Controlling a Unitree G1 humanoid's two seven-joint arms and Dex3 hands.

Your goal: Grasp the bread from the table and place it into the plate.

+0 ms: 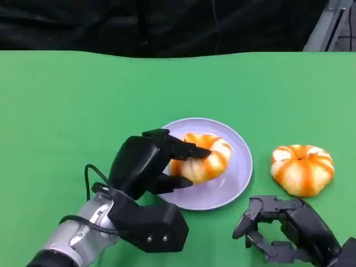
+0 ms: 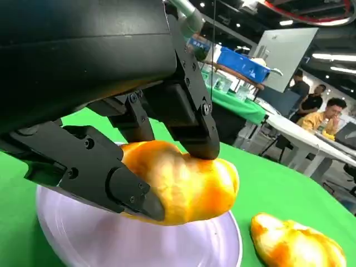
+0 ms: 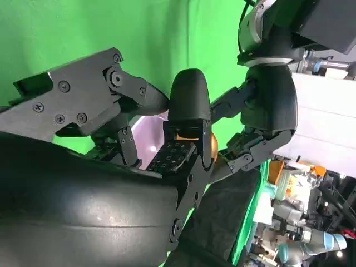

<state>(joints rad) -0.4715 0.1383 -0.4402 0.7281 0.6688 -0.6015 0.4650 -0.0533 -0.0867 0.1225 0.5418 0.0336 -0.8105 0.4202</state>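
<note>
Bread (image 1: 203, 157) sits on plate (image 1: 236, 175), centre of green table (image 1: 67, 105). Left hand (image 1: 146, 162) reaches in from near-left, forearm angled up-right, fingers (image 1: 177, 147) clamped across the bread's left side; left wrist view shows pads on top and near flank. Second bread (image 1: 302, 169) lies right of the plate, apart from it. Right hand (image 1: 281, 229) rests near-right, just short of second bread, holding nothing, fingers curled and shut. Its wrist is cut off by the frame edge.
</note>
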